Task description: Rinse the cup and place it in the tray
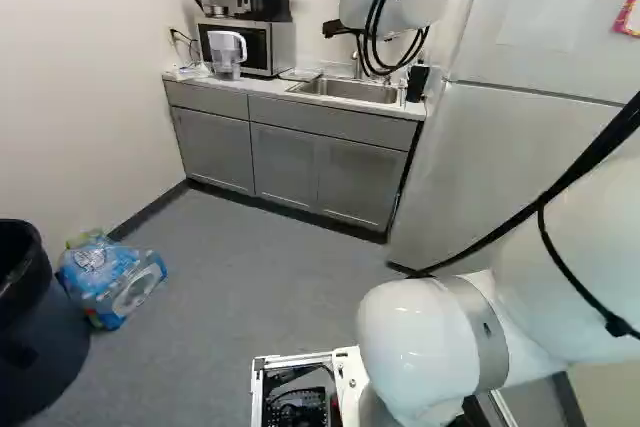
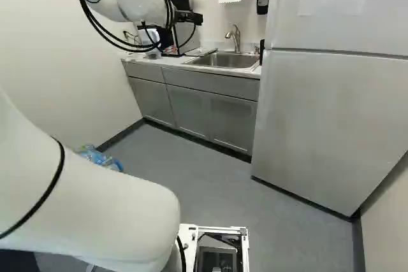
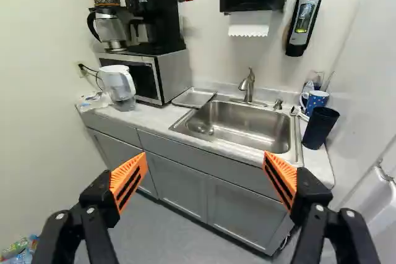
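Observation:
My gripper [image 2: 190, 18] is partly visible beyond the arm in the right base view. In the wrist view the gripper [image 3: 205, 174] stands wide open, nothing between its orange pads. Ahead of it, a sink [image 3: 241, 123] is set into the counter, with a faucet [image 3: 249, 85] behind. A black cup [image 3: 320, 127] stands upright on the counter beside the sink, at the refrigerator side. Behind it is a blue dotted mug [image 3: 314, 101]. A shallow metal tray [image 3: 194, 97] lies between sink and microwave. Which cup is meant, I cannot tell.
The refrigerator [image 2: 325, 113] stands right of the counter. A water pitcher [image 3: 118, 85] is in front of the microwave [image 3: 162, 75], which carries coffee makers. Wall dispensers hang above the sink. Bottled water [image 1: 108, 277] and a dark bin [image 1: 40, 332] stand on the floor to the left.

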